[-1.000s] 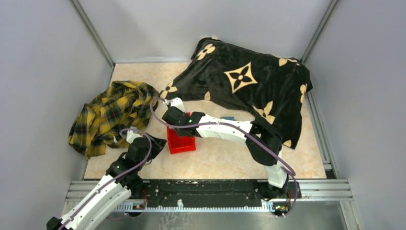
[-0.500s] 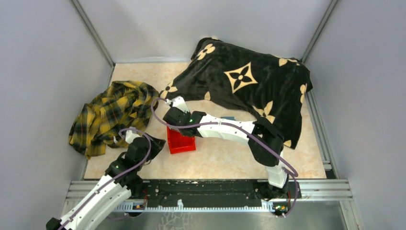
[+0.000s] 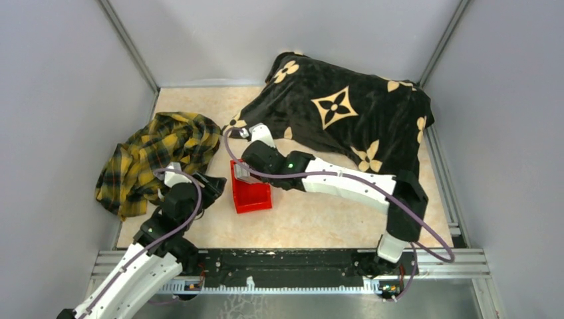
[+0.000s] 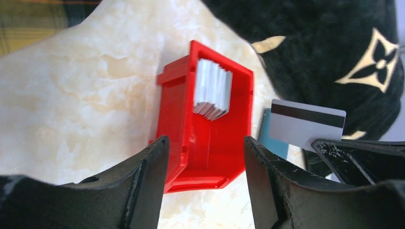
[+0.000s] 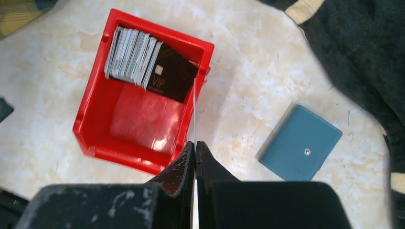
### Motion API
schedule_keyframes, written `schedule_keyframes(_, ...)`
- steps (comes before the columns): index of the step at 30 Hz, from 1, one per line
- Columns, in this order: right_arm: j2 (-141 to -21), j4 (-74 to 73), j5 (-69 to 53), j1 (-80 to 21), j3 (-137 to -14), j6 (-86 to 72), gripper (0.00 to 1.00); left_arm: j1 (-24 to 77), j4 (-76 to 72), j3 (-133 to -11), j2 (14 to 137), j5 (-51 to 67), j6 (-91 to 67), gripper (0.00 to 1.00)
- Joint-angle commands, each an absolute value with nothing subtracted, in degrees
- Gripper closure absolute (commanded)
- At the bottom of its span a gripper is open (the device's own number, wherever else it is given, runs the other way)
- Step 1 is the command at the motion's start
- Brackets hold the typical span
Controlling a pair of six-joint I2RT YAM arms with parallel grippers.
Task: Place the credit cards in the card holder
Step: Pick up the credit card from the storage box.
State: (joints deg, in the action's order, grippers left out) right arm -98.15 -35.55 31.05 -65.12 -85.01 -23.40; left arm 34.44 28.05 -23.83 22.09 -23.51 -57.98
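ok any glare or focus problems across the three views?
Top external: even light, soft shadows, sharp throughout. Left wrist: the card stack in the red bin is washed out nearly white, and the view's own jaws are soft in the foreground. Right wrist: sheen on the bin floor; the held card shows only as a thin edge-on line.

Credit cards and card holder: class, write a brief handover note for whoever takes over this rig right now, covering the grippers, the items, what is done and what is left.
Right gripper: shut on one card, held up just right of the red bin.
Left gripper: open, empty, facing the bin.
Stack of cards: upright at the bin's far end, with a black one leaning in front.
Card holder: closed, flat on the table right of the bin.
Done: one card picked.
Left: open the holder, slot in this card, then the rest.
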Motion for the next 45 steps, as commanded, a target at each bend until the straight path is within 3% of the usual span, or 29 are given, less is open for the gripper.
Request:
schedule_keyframes(1, -88.5, -35.8, 26.2, -65.6, -82.5, -21.0, 1.0, 34.9, 20.2, -26.3, 21.4, -19.2, -48.9, 0.33)
schedule_keyframes(12, -66.4, -32.2, 0.4, -60.6, -65.1, -21.5, 1.0, 34.9, -9.3, -22.0, 26.9, 13.7, -33.6, 0.28)
schedule_keyframes(21, -56.4, -31.6, -14.1, -54.8, -58.8, -22.8, 1.0, 35.0, -20.7, -22.3, 35.1, 33.9, -30.9, 0.29)
schedule_keyframes(35, -58.6, -26.3, -26.1, -51.0, -55.5, -23.2, 1.0, 38.1, -21.9, -25.5, 45.5, 43.4, -27.1, 0.29)
schedule_keyframes(45, -60.6, -22.7, -33.9, -46.6, -52.8, -23.3, 1.0, 39.1, -20.1, -29.5, 52.6, 48.1, -24.4, 0.35)
